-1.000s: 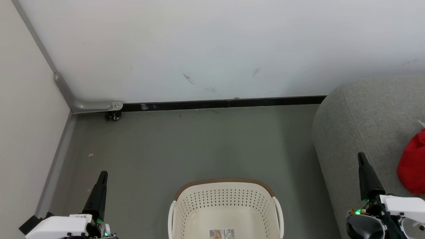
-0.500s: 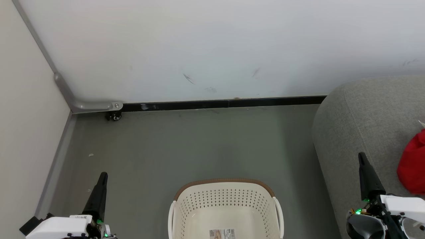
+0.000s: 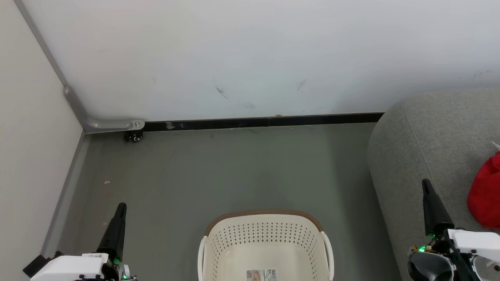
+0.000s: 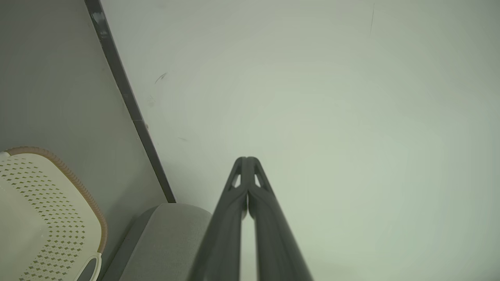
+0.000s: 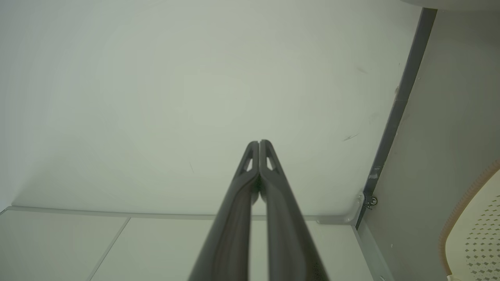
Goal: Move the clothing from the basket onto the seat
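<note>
Clothing (image 3: 486, 195) in red lies on the seat (image 3: 425, 136), well right of the basket (image 3: 265, 232), whose visible inside is bare but for a sticker (image 3: 261, 274); its near part is cut off. My left gripper (image 3: 122, 206) hangs left of the basket and my right gripper (image 3: 425, 184) right of it, both with fingers pressed together and holding nothing. I judge the transfer at its close. The next move calls for checking the basket's hidden floor.

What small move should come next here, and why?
Probably tip the head down to check the rest of the basket: its visible floor is bare, red clothing lies on the seat, and the left tool and right tool are shut on nothing.
</note>
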Motion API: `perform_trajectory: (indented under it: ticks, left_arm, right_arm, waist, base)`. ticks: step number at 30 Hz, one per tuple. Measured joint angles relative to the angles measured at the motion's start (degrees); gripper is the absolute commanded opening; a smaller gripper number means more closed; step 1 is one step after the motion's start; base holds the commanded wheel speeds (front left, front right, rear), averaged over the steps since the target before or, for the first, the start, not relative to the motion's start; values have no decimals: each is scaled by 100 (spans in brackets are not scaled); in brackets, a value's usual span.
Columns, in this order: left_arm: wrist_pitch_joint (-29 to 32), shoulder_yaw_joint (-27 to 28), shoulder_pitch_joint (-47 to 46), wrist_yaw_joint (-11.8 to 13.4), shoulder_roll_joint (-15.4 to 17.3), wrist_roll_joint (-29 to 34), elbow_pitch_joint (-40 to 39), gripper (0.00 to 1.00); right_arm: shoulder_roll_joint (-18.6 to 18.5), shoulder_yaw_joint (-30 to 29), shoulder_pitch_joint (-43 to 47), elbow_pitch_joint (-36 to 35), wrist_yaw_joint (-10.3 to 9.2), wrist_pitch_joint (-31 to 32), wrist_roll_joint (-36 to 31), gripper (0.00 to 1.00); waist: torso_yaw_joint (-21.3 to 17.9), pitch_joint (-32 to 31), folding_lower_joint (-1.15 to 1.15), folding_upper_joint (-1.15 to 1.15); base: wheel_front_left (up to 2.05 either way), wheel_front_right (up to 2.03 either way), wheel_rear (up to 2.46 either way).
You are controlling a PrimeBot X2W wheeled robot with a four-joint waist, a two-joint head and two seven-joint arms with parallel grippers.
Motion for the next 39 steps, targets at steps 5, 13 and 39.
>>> perform_trajectory:
  ticks: [5, 13, 39]
  left_arm:
    - [0, 2, -5, -4, 0, 0, 20, 0]
    - [1, 3, -12, -5, -1, 0, 36, 0]
    - [18, 12, -21, -22, -4, 0, 68, 0]
  right_arm:
    - [0, -3, -1, 1, 0, 0, 0, 0]
    - [0, -7, -2, 1, 0, 0, 0, 0]
    - [1, -20, -88, 9, 0, 1, 0, 0]
  waist:
    - [0, 0, 0, 0]
    - [0, -1, 0, 0]
    - [1, -1, -1, 0]
  base:
    - [0, 0, 0]
    - [0, 0, 0]
    - [0, 0, 0]
